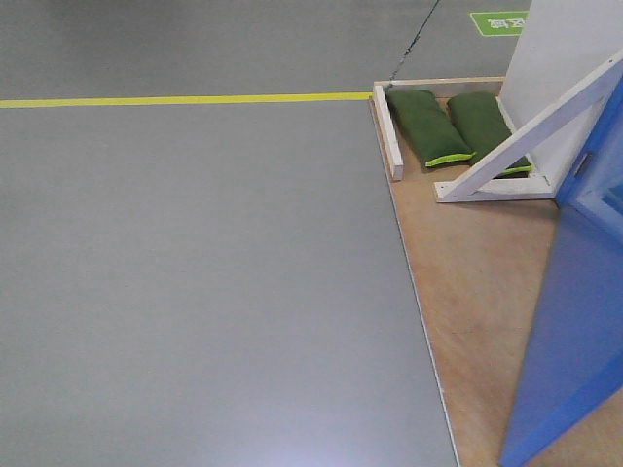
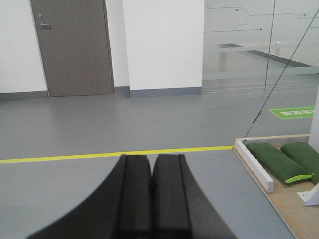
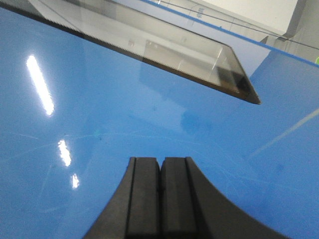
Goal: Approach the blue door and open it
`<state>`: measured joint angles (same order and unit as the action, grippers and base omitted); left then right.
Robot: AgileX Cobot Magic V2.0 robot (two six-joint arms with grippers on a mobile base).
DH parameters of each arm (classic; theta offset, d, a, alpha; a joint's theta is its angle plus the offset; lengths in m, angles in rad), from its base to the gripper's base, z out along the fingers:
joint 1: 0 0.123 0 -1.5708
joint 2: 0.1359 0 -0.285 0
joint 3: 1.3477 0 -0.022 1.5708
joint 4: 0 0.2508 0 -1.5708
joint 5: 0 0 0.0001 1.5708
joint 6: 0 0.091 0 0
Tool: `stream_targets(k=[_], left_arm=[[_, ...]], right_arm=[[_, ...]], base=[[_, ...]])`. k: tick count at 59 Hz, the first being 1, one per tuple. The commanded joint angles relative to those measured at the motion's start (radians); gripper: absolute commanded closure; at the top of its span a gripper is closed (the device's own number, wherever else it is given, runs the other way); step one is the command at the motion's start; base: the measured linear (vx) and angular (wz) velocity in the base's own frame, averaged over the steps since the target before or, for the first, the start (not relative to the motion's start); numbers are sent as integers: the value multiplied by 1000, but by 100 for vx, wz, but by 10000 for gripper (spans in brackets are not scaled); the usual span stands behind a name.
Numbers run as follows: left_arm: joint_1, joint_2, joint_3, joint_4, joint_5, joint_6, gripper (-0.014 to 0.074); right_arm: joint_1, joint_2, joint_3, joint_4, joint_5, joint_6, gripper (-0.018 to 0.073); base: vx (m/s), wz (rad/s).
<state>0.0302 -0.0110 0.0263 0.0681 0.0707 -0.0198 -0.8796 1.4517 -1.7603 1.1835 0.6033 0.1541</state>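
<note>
In the front view, grey floor (image 1: 195, 292) fills the left side, crossed by a yellow line (image 1: 175, 99). On the right is a wooden platform (image 1: 467, 263) carrying two green sandbags (image 1: 453, 126) and the white frame (image 1: 526, 136). The door (image 1: 574, 331) cuts in at the right edge, tall and glossy, with a small metal plate (image 1: 581, 163) on its edge. It appears to stand at an angle to the frame, though neither handle nor hinge is visible, so I cannot say how far it has swung. In the left wrist view, the left end effector (image 2: 151, 162) is clenched on nothing, its pads pressed together. It points across open floor toward a far grey door (image 2: 75, 47) and away from the blue one, with the sandbags (image 2: 276, 162) off to its right. In the right wrist view, the right end effector (image 3: 160, 162) is also clenched and empty, and the door (image 3: 99, 124) fills nearly the whole picture, very near — whether the tips touch the panel cannot be told. The step in hand looks like pushing the panel open with the right arm. To do it well, press flat and steadily with the closed tips, since the gloss invites sliding, and follow the door's arc as it turns — keep the base clear of the platform edge and the left arm tucked away.
</note>
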Motion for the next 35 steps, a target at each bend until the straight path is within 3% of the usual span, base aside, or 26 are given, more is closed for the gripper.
stream_targets(k=[1, 24, 35], left_arm=[[1, -13, -27, -2, -81, -7, 524], [1, -13, -27, -2, -81, -7, 524], [1, -13, -27, -2, -81, -7, 524]], right_arm=[[113, -54, -38, 110, 135, -18, 561], [365, -53, -38, 29, 116, -18, 561], [445, -14, -36, 10, 7, -18, 561]], base=[[0, 0], [0, 0], [0, 0]])
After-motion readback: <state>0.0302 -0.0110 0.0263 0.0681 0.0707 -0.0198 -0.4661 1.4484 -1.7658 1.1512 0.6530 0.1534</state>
